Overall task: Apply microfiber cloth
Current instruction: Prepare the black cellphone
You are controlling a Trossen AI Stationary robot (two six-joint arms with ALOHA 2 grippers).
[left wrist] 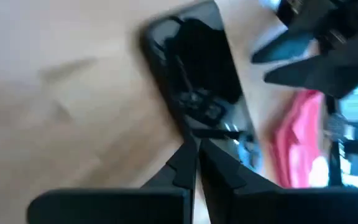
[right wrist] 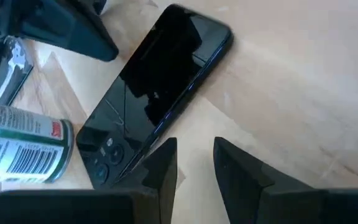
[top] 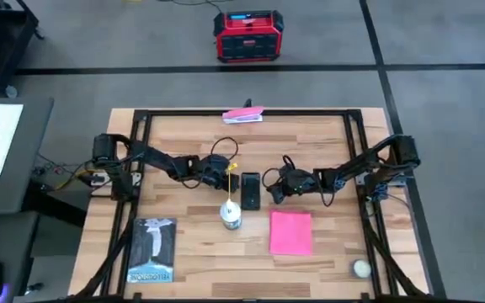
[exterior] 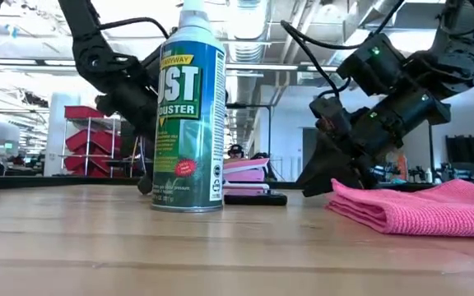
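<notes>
Microfiber cloth (top: 290, 233): bright pink soft rectangle, lying flat on wood table (top: 192, 269), toward front, near but apart from right gripper (top: 269, 187). Right gripper sits just beside black glossy phone (top: 250, 191), fingers narrowly apart, holding nothing. Left gripper (top: 235, 176) at phone's other side, fingers pressed together. Duster can (top: 231, 215) upright nearby.

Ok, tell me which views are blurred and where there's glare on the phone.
Left wrist view: motion-blurred throughout, phone smeared. Right wrist view: sharp, ceiling reflections streak the phone's glass. Low view: duster can crisp, room behind soft. High view: even light, no glare.
</notes>
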